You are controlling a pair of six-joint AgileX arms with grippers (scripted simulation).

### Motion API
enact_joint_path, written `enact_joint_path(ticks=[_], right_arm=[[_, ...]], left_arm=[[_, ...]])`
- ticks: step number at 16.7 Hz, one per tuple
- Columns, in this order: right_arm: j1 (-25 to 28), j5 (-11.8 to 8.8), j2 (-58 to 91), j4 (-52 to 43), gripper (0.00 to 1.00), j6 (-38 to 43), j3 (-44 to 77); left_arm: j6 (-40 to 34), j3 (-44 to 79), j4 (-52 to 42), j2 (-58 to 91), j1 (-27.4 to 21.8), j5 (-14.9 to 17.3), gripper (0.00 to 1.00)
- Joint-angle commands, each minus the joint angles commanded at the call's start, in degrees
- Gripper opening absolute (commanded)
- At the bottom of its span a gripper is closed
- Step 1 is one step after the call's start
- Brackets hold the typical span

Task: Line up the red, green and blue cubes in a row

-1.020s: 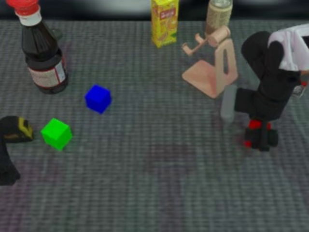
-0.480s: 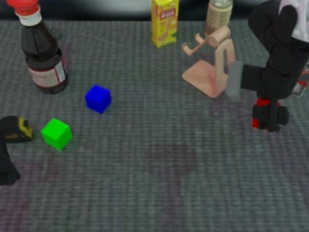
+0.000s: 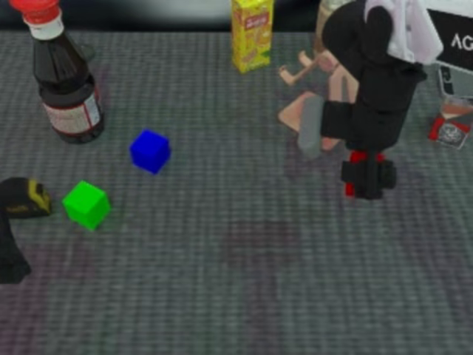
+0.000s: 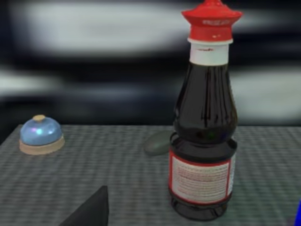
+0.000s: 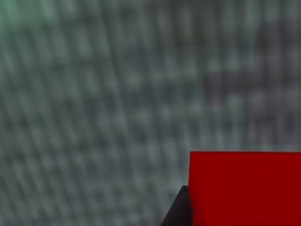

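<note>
Overhead, the right gripper [image 3: 367,180] hung above the table's right half, its fingers clamped on the red cube [image 3: 358,157] — only slivers of red showed past the black fingers from the top view, while the right wrist view showed a broad red face [image 5: 244,188] against the woven grey mat [image 3: 236,281]. The cube appeared lifted off the mat, just in front of the pale pink stand [image 3: 295,115], part of which the arm hid.

The blue cube [image 3: 150,151] sat on the left half of the table, with the green cube [image 3: 86,204] near it, closer to the front and further left; the two were apart. The left gripper [image 3: 11,248] rested at the table's left edge, beside a black-and-yellow object [image 3: 26,198] just left of the green cube; whether its fingers were open could not be told.

A dark sauce bottle with a red cap [image 3: 63,81] stood at the back left — the left wrist view showed it upright [image 4: 205,117], with a blue bell [image 4: 41,135] beyond it. A tall yellow carton [image 3: 252,33] stood at the back, and a red-and-white printed box [image 3: 450,129] lay at the right edge.
</note>
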Motion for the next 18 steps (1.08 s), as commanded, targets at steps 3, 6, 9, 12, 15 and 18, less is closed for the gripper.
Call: enact_joint_path(ticks=[3,6,9,12,15,18], right_arm=[[7.43,0.05,6.51,-5.48,0.00,4.24,12.61],[15.40,0.06,13.13,-11.23,0.00,9.04,26.55],[22.36,0.14,18.31,-15.85,0.00,13.38,36.81],[26.37,0.26,20.96,-18.30,0.00,15.96,41.62],[26.75,0.28,21.20,-18.52,0.00,16.22,42.05],[26.59,0.21,20.97,-18.24,0.00,16.23,41.77]], left_arm=[[0.00,0.00,0.00,0.00,0.00,0.00,1.00],[0.00,0.00,0.00,0.00,0.00,0.00,1.00],[0.00,0.00,0.00,0.00,0.00,0.00,1.00],[0.00,0.00,0.00,0.00,0.00,0.00,1.00],[0.00,0.00,0.00,0.00,0.00,0.00,1.00],[0.00,0.00,0.00,0.00,0.00,0.00,1.00]])
